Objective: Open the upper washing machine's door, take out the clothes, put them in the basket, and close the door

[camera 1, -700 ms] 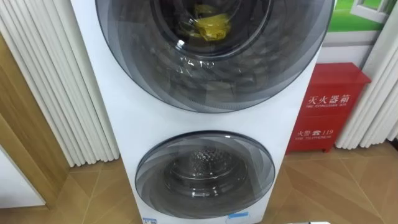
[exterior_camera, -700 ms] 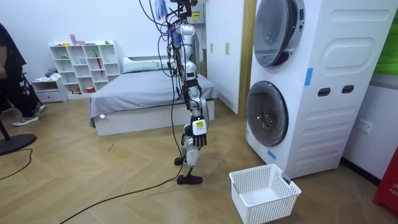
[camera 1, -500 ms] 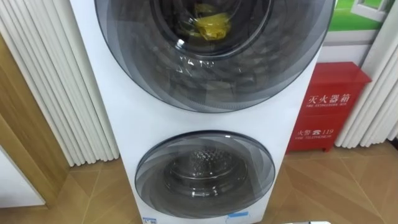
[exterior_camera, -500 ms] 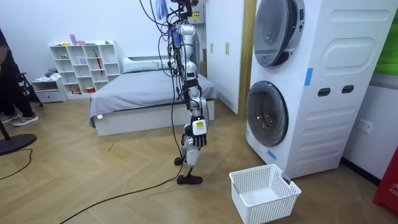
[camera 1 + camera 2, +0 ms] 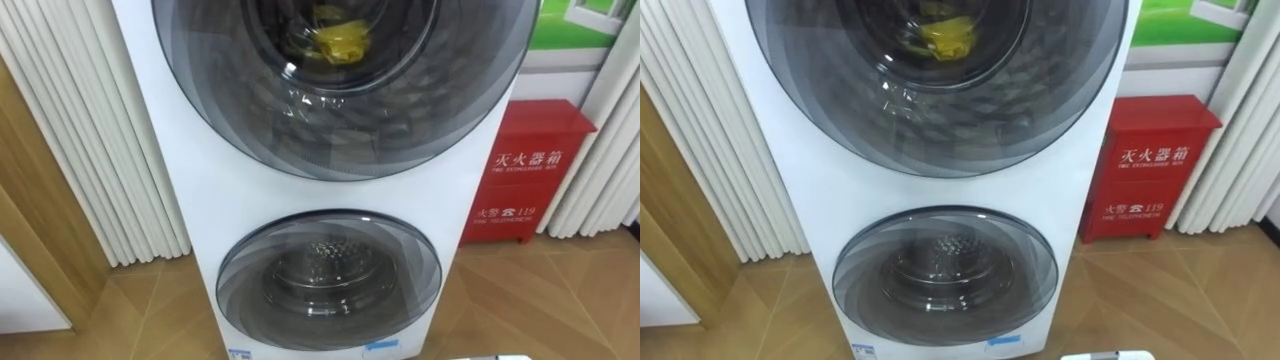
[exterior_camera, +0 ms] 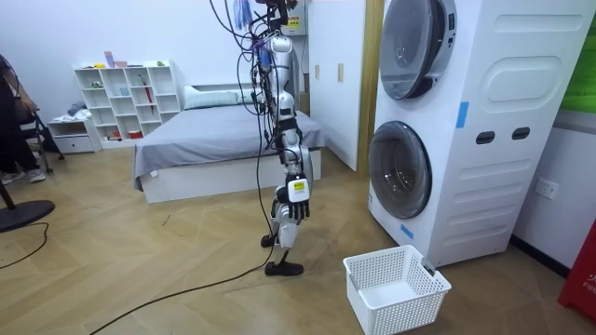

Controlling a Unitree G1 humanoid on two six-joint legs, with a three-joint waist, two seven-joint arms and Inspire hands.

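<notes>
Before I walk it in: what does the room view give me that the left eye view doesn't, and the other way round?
Room view: the robot stands short of the washers, right hand hanging at its side. Behind it are a bed, a shelf and a person at the view's left edge.
Left eye view: a yellow cloth inside the upper washer, and white curtains beside it.
Both: the upper washer stacked on the lower washer, the lower one shut, the upper one's door ajar, and the basket, apparently just a white rim at the eye view's bottom edge.

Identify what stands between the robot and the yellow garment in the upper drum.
The glass door, standing ajar, in the eye views; the yellow garment sits behind it. In the room view, bare floor too.
</notes>
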